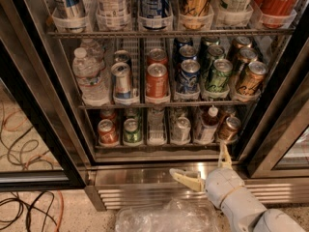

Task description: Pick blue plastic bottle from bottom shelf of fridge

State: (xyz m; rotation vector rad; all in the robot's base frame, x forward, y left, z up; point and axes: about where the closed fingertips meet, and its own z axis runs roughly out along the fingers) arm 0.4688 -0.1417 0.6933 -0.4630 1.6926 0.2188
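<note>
Gripper (205,166) hung low, below bottle (209,125), fingers wide apart, empty. Brown can (229,128) stood just beside bottle. Wide fingers might bump can, tip bottle.

you see the blue plastic bottle (208,125) upright on the bottom shelf (145,149), right side; the gripper (205,167) is below it, spread wide.

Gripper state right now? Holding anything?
Gripper: open, holding nothing, in front of the fridge's stainless steel base, below the small white-capped plastic bottle on the bottom wire shelf.
</note>
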